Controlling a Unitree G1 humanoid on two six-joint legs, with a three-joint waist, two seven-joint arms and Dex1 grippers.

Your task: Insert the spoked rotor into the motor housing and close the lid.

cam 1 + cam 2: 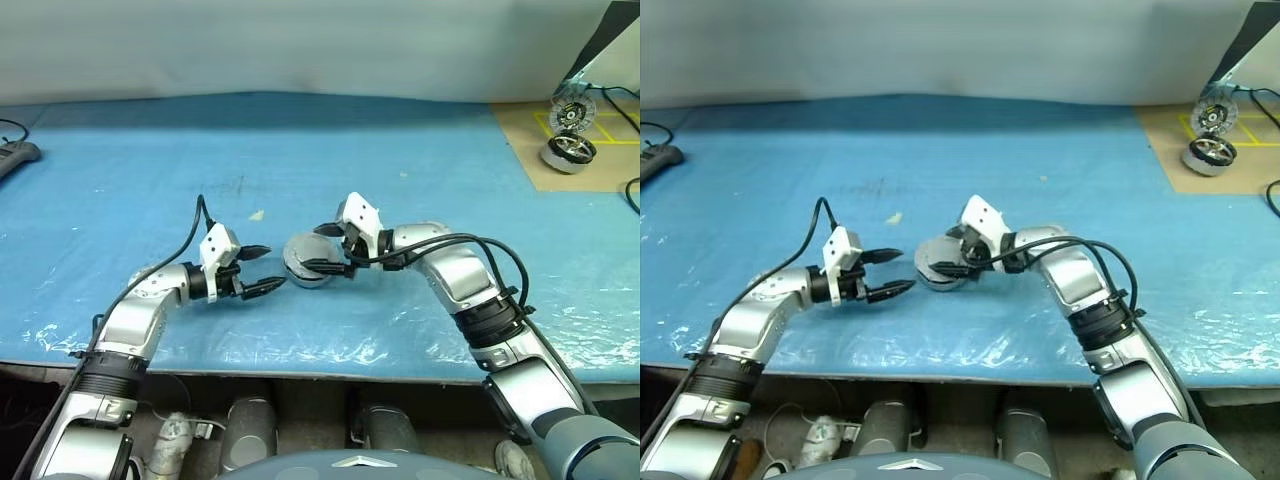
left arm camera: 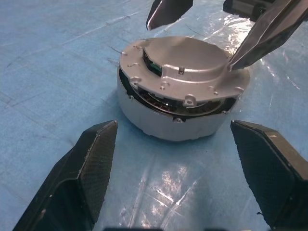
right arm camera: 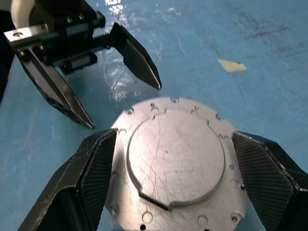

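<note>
— Where's the motor housing [image 2: 173, 122] sitting?

— About the middle of the blue-covered bench [image 1: 120, 200], toward the near edge, between the two hands. The lid [image 2: 185, 67] lies on top of it, smooth silver face up.

— Fully shut?

— Hard to say from above. The right wrist view gives just the flat top with its raised round plate and small holes round the rim. The left wrist view, from the side, shows a dark gap under the lid on the side facing it, with a bit of coppery winding inside, and the lid looks slightly off-centre on the cup.

— And the rotor?

— Whatever is inside is hidden by the lid.

— The hands?

— The right hand [image 1: 330, 248] has its fingers spread, one on each side of the housing; I can't tell whether they touch it. The left hand [image 1: 262, 270] is just to the left, fingers also spread, holding nothing, tips pointing at the housing.

— Anything else?

— A second motor unit [image 1: 568, 150] with an upright disc, far right on a tan mat [image 1: 530, 150], too small to read. A dark object [image 1: 15, 155] is cut off at the left edge.
</note>
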